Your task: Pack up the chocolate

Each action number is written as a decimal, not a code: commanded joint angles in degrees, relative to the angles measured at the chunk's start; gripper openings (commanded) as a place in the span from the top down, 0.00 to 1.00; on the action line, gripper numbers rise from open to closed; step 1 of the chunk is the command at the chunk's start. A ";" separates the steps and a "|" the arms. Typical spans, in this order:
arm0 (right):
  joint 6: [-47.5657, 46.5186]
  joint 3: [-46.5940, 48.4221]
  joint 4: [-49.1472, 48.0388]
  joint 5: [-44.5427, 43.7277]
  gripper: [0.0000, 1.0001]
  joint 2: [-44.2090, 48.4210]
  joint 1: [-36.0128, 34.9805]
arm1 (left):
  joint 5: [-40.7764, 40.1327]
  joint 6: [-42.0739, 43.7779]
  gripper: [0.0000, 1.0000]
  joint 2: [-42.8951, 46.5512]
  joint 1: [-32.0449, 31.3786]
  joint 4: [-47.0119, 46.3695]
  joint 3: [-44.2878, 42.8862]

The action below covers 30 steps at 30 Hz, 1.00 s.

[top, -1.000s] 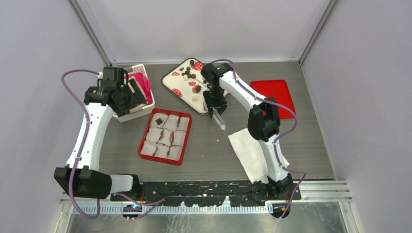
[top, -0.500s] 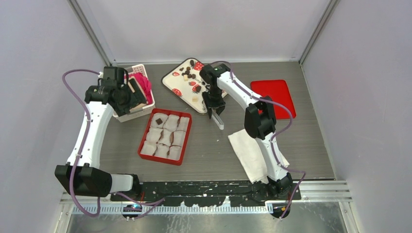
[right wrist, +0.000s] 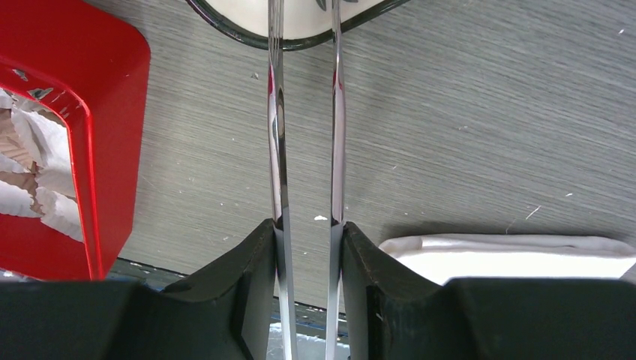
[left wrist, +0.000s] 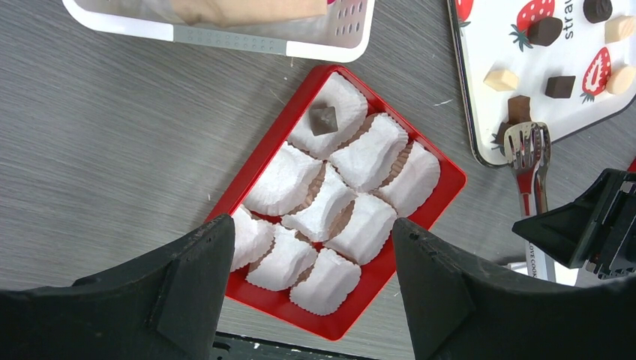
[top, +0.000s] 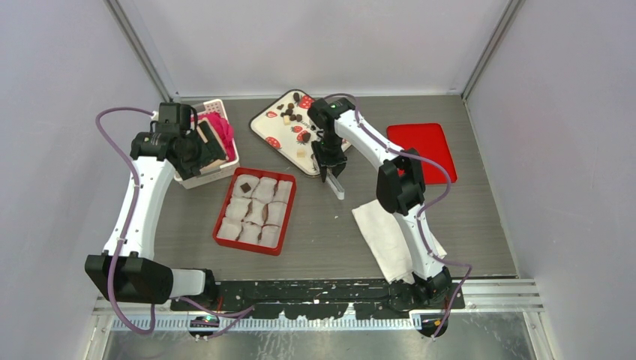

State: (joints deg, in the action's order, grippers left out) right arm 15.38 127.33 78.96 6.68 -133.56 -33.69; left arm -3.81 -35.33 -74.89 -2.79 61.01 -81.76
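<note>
Several chocolate pieces [top: 291, 112], dark and pale, lie on a white strawberry-printed tray [top: 274, 127]; they also show in the left wrist view [left wrist: 545, 31]. One dark piece [top: 245, 187] sits in the far corner paper cup [left wrist: 324, 118] of the red box [top: 223, 210]; the other cups [left wrist: 371, 225] look empty. My right gripper [top: 330, 166] is shut on metal tongs [right wrist: 276, 112], whose tips [left wrist: 527, 142] rest at the tray's near edge. My left gripper [left wrist: 311, 229] is open and empty, held high by the basket [top: 204, 148].
A white basket [top: 196, 177] with a pink item stands at the back left. A red lid [top: 422, 146] lies at the right. A white napkin [top: 386, 225] lies near the right arm's base, also in the right wrist view [right wrist: 510, 255].
My right gripper with the tongs has barely moved. The left arm has not moved.
</note>
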 commanded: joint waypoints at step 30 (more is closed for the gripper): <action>3.34 7.59 -6.49 4.20 0.99 11.37 -16.68 | 0.19 1.95 0.23 1.23 2.12 -0.75 -3.59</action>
State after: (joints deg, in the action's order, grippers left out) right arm 17.26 131.74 77.60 7.62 -125.58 -45.89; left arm -3.38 -34.37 -74.89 -1.54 61.17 -82.24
